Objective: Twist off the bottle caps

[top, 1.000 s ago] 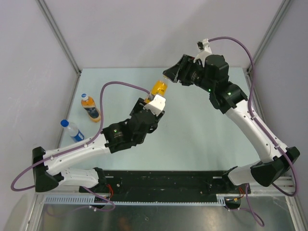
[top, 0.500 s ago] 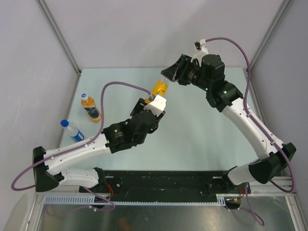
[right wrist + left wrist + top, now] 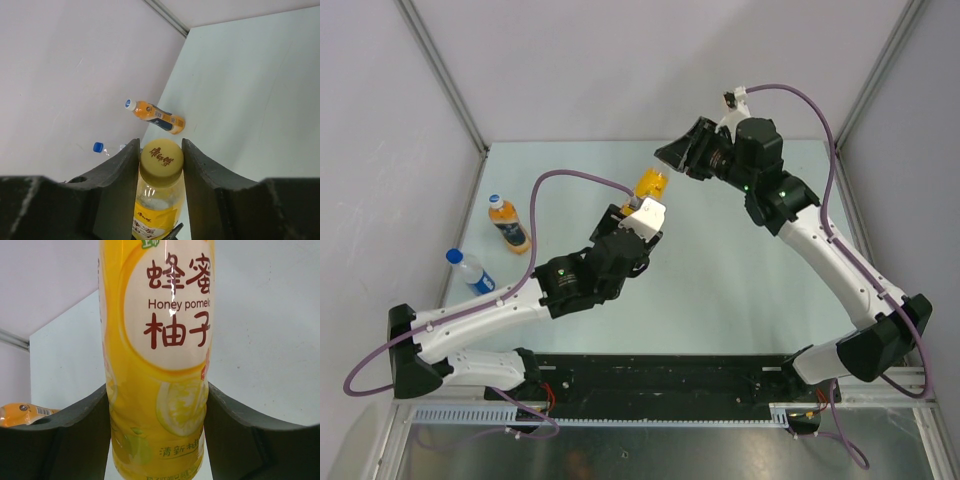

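At the left edge of the table (image 3: 740,270) the clear water bottle (image 3: 473,271) stands with its blue cap (image 3: 453,256) on. Just right of it, and a little higher in the overhead view, the short orange bottle (image 3: 510,228) stands upright. Its white cap (image 3: 496,200) is on and it is full of orange drink. Both bottles are well apart from either pair of fingers.

In the middle of the overhead view is the tall yellow bottle (image 3: 650,185), held up clear of the table. The left fingers (image 3: 75,430) pinch its lower body from both sides, each touching the label below the words "Honey pomelo".

From the upper right the other arm reaches in over the bottle's top. In the right wrist view the yellow cap (image 3: 161,158) sits on the neck, squarely between the right fingers (image 3: 119,185), which press against its rim on both sides. Under the cap the neck is clear, with yellow drink lower down.
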